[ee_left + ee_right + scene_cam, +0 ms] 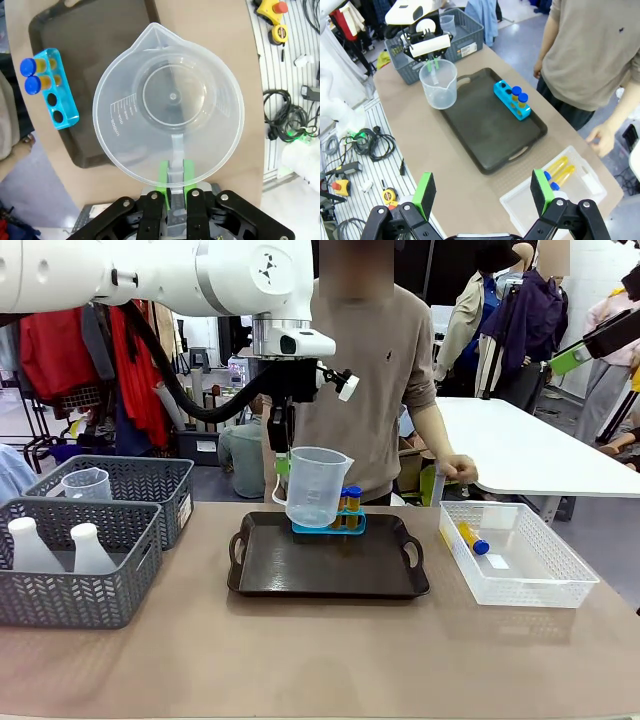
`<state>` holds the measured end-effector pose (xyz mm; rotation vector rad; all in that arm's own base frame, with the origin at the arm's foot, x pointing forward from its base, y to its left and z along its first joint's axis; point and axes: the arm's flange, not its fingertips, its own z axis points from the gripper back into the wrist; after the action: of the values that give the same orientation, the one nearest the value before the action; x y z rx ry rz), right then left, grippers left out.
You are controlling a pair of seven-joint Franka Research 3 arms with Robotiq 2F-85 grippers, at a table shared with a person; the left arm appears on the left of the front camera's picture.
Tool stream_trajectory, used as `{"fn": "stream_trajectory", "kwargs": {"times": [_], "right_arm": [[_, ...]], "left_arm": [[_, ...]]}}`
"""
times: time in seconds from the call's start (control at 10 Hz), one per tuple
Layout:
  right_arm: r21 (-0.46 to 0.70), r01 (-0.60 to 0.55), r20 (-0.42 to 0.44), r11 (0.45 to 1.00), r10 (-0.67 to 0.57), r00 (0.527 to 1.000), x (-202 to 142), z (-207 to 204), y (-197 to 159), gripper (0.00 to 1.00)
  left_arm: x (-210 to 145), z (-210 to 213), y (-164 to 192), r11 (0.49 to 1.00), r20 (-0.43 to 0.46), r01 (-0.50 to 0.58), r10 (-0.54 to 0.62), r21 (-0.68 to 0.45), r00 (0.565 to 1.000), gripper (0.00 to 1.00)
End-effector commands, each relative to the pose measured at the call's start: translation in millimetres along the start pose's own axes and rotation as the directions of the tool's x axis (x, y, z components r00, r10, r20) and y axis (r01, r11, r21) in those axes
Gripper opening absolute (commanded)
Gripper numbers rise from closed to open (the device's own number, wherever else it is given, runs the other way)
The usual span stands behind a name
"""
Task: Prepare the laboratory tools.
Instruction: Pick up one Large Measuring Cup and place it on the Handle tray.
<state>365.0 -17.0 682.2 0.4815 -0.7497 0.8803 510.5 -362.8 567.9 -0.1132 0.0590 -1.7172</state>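
My left gripper (176, 182) is shut on the handle of the clear measuring beaker (170, 100), which hangs upright and empty in the air over the black tray (330, 575). The front view shows the beaker (318, 485) just before the blue rack (330, 526). The rack (56, 87) stands on the tray with two blue-capped orange tubes (31, 75) in it and two holes empty. More orange tubes (559, 169) lie in the white basket (520, 575). My right gripper (482, 192) is open high above the table's near right, with nothing in it.
Two grey baskets stand at the left: the near one (75, 590) holds two white flasks (88, 548), the far one (130, 480) another clear beaker (88, 483). A person stands across the table, with a hand (460, 470) near the white basket.
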Motion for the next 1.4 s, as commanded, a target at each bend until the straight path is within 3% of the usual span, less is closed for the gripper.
{"fn": "stream_trajectory", "kwargs": {"times": [0.0,0.3,0.6,0.7,1.3], "right_arm": [[0.013,-0.012,0.025,1.000,0.011,1.000,1.4,0.3,-0.3,1.00],[0.013,-0.012,0.025,1.000,0.011,1.000,1.4,0.3,-0.3,1.00],[0.013,-0.012,0.025,1.000,0.011,1.000,1.4,0.3,-0.3,1.00],[0.013,-0.012,0.025,1.000,0.011,1.000,1.4,0.3,-0.3,1.00],[0.013,-0.012,0.025,1.000,0.011,1.000,1.4,0.3,-0.3,1.00]], "left_arm": [[23.7,-9.8,-4.6,0.992,-0.036,-0.054,0.058,0.118,0.998,0.00],[62.4,-54.8,18.5,0.984,0.007,-0.085,0.085,0.158,0.996,0.00],[77.7,-102.6,36.0,0.965,0.043,-0.135,0.129,0.223,0.991,0.00],[79.8,-114.8,41.4,0.965,0.094,-0.179,0.163,0.190,0.982,0.00],[98.4,-155.1,72.0,0.963,0.092,-0.214,0.201,0.164,0.975,0.00]]}}
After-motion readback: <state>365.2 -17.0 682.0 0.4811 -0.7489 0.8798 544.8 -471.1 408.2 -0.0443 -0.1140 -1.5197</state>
